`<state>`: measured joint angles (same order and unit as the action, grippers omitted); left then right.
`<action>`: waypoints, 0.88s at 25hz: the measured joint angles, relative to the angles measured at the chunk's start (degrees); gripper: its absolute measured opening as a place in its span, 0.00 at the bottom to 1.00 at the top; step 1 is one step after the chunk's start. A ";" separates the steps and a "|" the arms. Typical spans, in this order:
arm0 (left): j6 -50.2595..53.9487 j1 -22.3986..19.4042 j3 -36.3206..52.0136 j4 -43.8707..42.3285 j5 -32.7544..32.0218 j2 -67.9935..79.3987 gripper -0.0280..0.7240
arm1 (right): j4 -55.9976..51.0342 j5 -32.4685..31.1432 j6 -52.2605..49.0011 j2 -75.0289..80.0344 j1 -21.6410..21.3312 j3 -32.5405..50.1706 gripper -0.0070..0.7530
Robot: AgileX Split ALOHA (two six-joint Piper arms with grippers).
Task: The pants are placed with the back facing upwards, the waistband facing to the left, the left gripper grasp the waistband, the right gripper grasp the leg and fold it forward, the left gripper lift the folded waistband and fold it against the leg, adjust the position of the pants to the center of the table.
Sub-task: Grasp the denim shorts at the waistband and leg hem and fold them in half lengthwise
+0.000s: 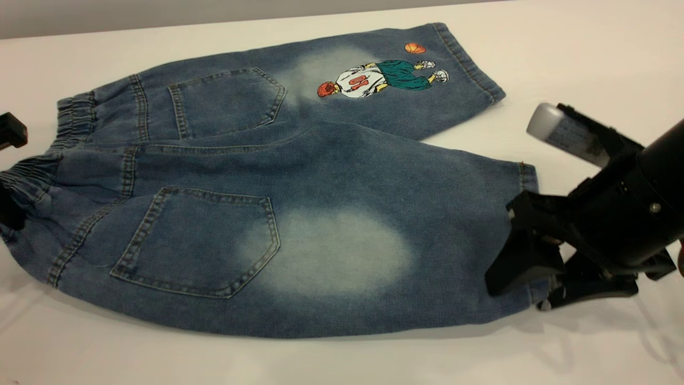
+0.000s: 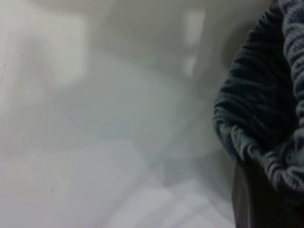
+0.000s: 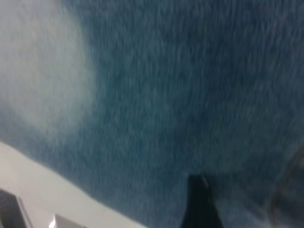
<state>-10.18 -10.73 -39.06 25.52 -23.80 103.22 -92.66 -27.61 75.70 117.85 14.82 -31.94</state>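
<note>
The pants (image 1: pixel 278 214) lie back-up on the table (image 1: pixel 588 48), faded denim, waistband (image 1: pixel 37 171) left. The right gripper (image 1: pixel 526 272) is closing on the leg (image 1: pixel 374 251) hem; the left gripper (image 1: pixel 8 208) seemingly pinches the waistband.

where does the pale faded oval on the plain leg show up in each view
Exterior view: pale faded oval low centre on the leg, between back pocket and right gripper.
Left wrist view: not in it; only the waistband.
Right wrist view: upper left.
Shared landmark: the pants' denim.
</note>
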 joint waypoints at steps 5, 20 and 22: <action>-0.05 0.00 0.00 0.00 0.01 0.00 0.16 | -3.07 -0.82 2.90 0.10 0.00 0.00 0.53; -1.57 0.00 0.00 -0.04 -3.51 0.00 0.16 | 2.33 -2.53 1.58 -0.56 0.00 0.16 0.03; -2.27 0.00 0.00 -0.04 -5.71 0.00 0.16 | 4.45 -2.94 -0.63 -1.77 0.00 0.23 0.03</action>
<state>-12.46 -10.73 -39.06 25.48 -29.51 103.22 -88.22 -30.55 75.07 116.08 14.82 -31.71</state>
